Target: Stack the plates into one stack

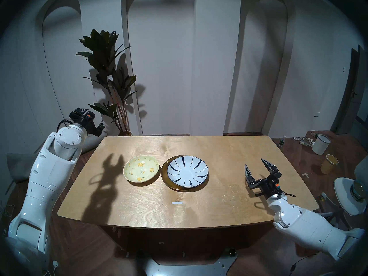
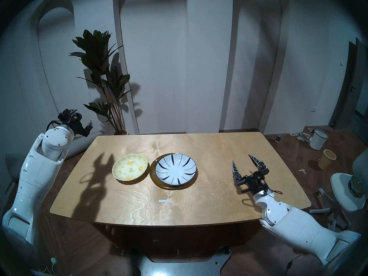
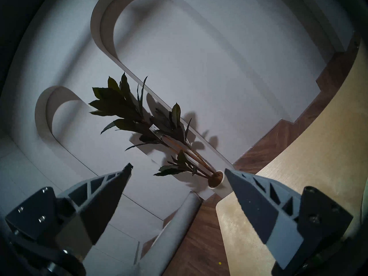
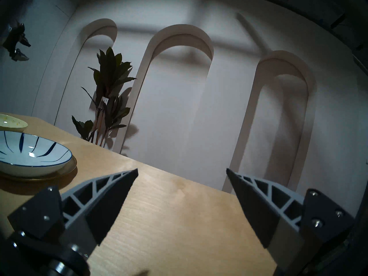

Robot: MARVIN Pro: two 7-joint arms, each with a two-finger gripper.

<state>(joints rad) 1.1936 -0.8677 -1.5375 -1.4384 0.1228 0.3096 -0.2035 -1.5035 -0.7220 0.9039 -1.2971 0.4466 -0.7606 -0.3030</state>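
From the head views, the pale-yellow floral plate [image 1: 141,169] lies alone on the table [image 1: 229,150], just beside the white-and-blue plate [image 1: 188,171] resting on the gold plate [image 1: 164,174]. It is probably glazed, slippery and fragile, so its raised rim seems the best hold. In the wrist views, the left gripper [image 3: 178,169] and the right gripper [image 4: 182,172] both have wide, empty jaws.

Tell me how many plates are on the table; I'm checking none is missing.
3: the yellow floral plate sits alone at left; beside it, the white-and-blue plate rests on the gold plate. None seems hidden.

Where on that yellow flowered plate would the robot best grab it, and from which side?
Probably the raised rim on the left side of the yellow flowered plate, pinched from the left gripper's side. The rim flares up off the table, and the right edge sits close beside the gold plate.
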